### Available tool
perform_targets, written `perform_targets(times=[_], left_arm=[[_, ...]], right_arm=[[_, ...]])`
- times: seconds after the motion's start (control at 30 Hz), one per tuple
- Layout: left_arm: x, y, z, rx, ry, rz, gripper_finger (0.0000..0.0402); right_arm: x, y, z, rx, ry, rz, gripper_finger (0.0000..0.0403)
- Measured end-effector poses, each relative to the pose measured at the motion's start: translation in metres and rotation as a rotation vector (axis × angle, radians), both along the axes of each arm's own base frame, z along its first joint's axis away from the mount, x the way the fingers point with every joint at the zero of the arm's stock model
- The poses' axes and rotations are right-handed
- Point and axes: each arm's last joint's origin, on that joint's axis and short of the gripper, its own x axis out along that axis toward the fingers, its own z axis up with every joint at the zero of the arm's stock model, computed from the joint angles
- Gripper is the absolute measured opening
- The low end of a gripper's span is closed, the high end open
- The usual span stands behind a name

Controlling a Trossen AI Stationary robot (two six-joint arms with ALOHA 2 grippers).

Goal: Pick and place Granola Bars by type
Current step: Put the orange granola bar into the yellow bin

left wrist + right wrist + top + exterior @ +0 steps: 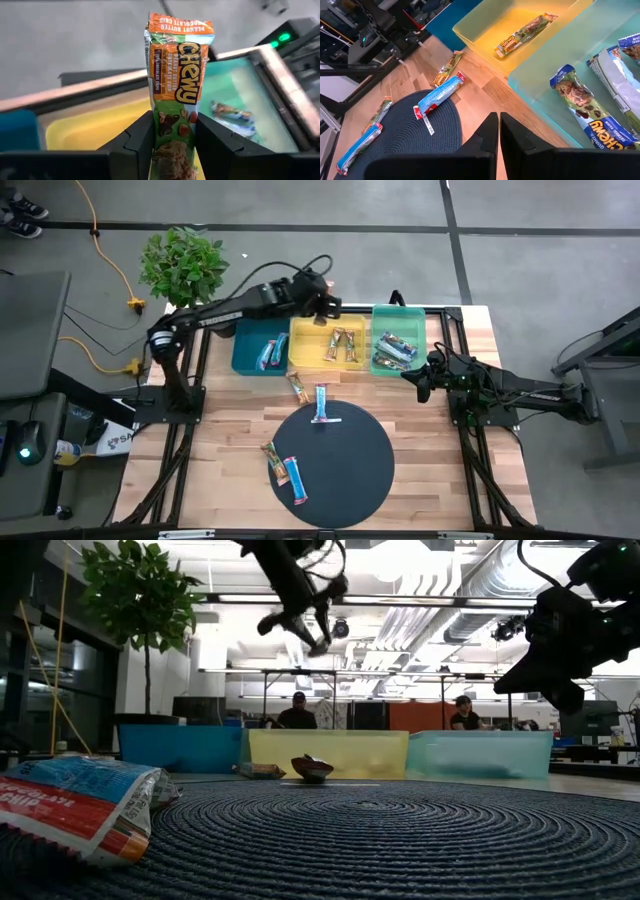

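Chewy bar (174, 85) clamped upright in left tool (172, 137), held above far edge of yellow tray (328, 343). Two bars already in that tray. Blue bar (321, 404) on far rim of mat (350, 470). Right tool (498, 131) shut, empty, hanging near green tray (398, 352), over counter (230, 430).

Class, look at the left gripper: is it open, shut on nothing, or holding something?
Holding something. In the left wrist view, the left gripper clamps a peanut butter granola bar between its fingers, above the yellow tray.
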Motion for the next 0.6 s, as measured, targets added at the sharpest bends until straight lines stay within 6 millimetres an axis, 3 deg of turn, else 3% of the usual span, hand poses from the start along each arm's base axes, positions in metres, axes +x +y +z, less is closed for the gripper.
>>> perform_targets(times=[0.37, 0.6], left_arm=[[0.031, 0.012, -0.078, -0.254, 0.144, 0.021, 0.0126], [0.041, 0.016, -0.109, -0.324, 0.193, 0.022, 0.0126]], right_arm=[[0.000, 0.000, 0.000, 0.000, -0.001, 0.001, 0.0000], [0.000, 0.000, 0.000, 0.000, 0.000, 0.000, 0.0000]])
